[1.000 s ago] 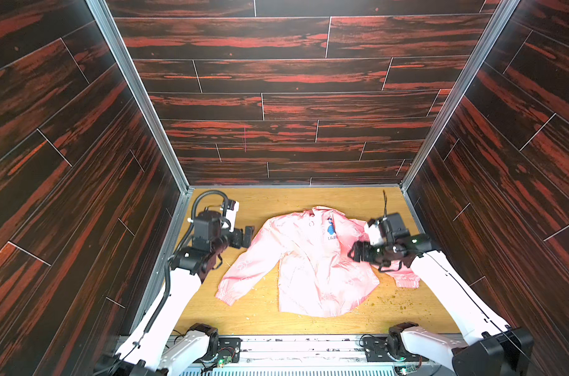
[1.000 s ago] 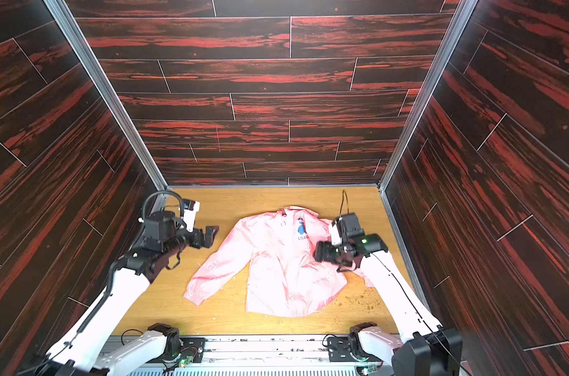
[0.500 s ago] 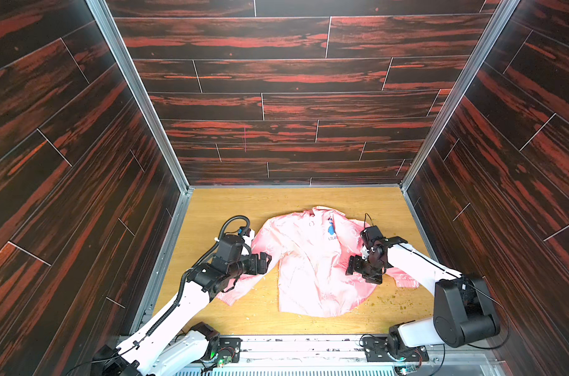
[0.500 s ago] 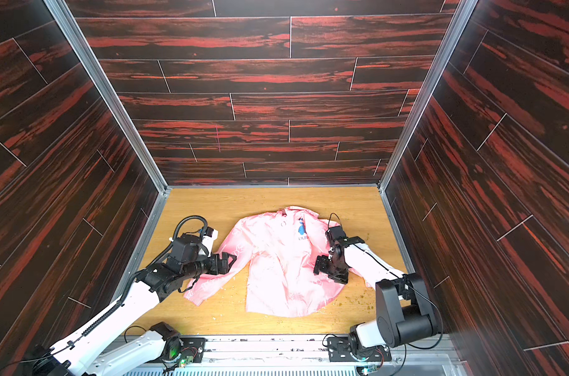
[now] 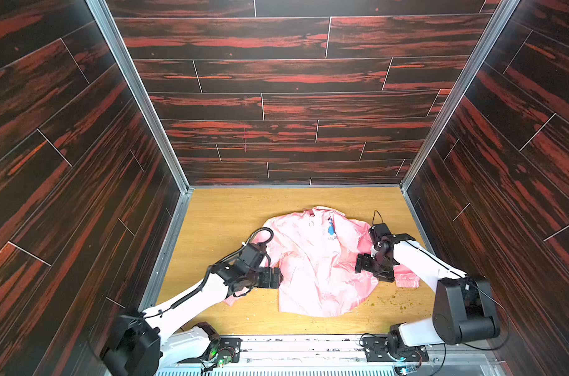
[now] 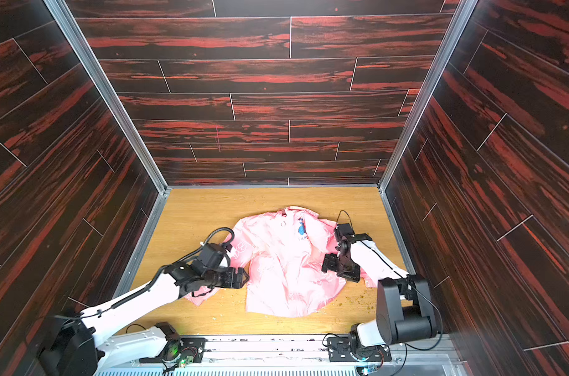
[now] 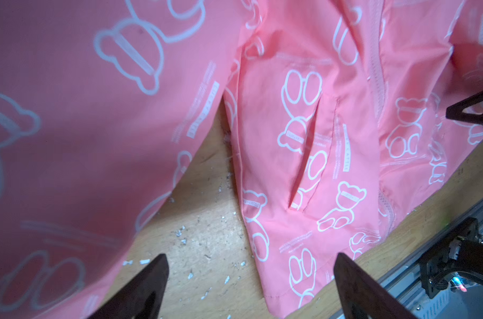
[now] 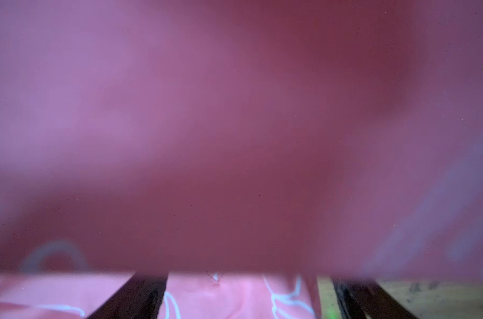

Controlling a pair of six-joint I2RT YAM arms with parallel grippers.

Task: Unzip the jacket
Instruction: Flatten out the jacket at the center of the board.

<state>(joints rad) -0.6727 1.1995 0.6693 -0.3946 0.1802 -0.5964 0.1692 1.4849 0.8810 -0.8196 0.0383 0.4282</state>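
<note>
The pink jacket (image 5: 315, 260) lies flat and front up on the bench (image 5: 237, 211), collar toward the far wall. Its zipper (image 7: 376, 71) looks closed along the stretch the left wrist view shows. The left tool (image 7: 248, 262) stands wide and empty, low beside the jacket's side seam near the hem, probably to pinch the cloth there. The right tool (image 5: 361, 265) sits at the opposite side, also spread wide. Cloth covers most of its camera, so it seems pushed into the jacket to steady it.
</note>
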